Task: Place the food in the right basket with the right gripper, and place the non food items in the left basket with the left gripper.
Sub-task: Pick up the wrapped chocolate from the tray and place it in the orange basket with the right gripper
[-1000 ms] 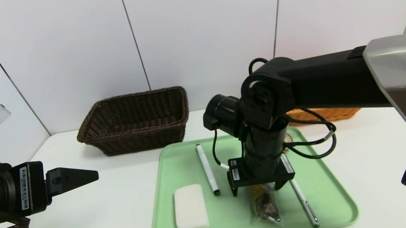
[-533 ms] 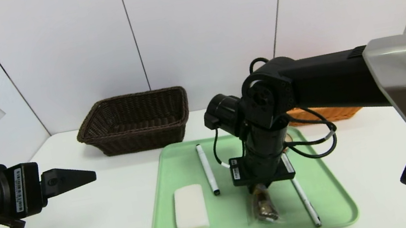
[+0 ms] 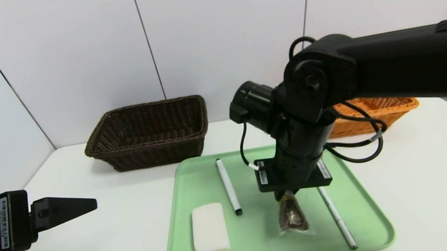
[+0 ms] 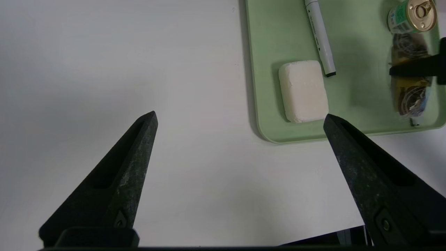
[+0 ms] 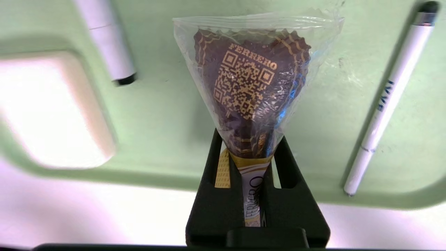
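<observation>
My right gripper [image 3: 288, 195] is shut on the narrow end of the clear-wrapped brown-yellow snack packet [image 3: 292, 217], which hangs just above the green tray [image 3: 262, 248]. In the right wrist view the packet [image 5: 251, 76] fans out beyond the gripper [image 5: 248, 141]. The tin [image 4: 413, 15] stands at the tray's far side, hidden behind my right arm in the head view. On the tray lie the white block [image 3: 209, 229], the marker [image 3: 228, 185] and the pen [image 3: 336, 215]. My left gripper [image 3: 82, 206] hovers open over bare table, left of the tray.
The dark brown basket [image 3: 147, 133] stands behind the tray at the left. The orange basket [image 3: 380, 110] sits at the back right, partly behind my right arm. A white wall runs close behind both baskets.
My right gripper closed on the snack packet and lifted it off the tray as the arm rose. The left gripper drifted slightly back to the left, still open.
</observation>
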### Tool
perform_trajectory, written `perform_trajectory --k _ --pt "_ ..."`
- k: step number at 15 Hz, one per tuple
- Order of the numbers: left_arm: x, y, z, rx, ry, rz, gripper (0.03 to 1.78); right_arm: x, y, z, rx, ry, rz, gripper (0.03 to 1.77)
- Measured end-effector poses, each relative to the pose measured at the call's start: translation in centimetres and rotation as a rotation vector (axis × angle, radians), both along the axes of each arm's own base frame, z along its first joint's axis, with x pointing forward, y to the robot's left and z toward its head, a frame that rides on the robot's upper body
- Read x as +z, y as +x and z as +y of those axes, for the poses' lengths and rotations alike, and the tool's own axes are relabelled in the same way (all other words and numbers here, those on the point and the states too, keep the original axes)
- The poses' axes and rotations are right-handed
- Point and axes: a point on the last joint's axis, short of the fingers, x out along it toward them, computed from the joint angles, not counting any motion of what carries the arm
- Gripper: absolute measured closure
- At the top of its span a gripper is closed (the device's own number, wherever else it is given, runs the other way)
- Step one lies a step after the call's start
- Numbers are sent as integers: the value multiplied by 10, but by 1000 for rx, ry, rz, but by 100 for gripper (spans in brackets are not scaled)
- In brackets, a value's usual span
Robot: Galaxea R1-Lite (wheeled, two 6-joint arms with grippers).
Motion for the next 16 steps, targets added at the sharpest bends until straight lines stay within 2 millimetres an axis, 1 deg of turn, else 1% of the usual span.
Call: perform_trajectory --k 2,3,6,8,9,11,12,14,16 --pt "1 -1 0 0 -1 -4 12 32 -4 -11 -10 103 -104 162" --pt "2 -2 1 0 -3 -9 12 48 -3 -20 -24 162 -172 162" --pt "3 -4 2 0 -6 -18 12 101 13 -64 -106 331 -452 162" --pt "4 -6 2 -1 -9 -22 12 125 26 -98 -168 370 -611 162" --pt "4 -7 3 -1 -10 -26 12 132 32 -115 -204 368 -664 162" --pt "5 -9 4 -1 -13 -33 12 136 47 -147 -279 363 -732 162" --pt "5 -10 4 -1 -15 -36 12 134 58 -159 -312 359 -754 162" --pt "5 -11 4 -3 -17 -36 12 121 83 -180 -375 338 -784 162" --pt "5 -11 4 -5 -18 -38 12 102 109 -195 -417 312 -791 162"
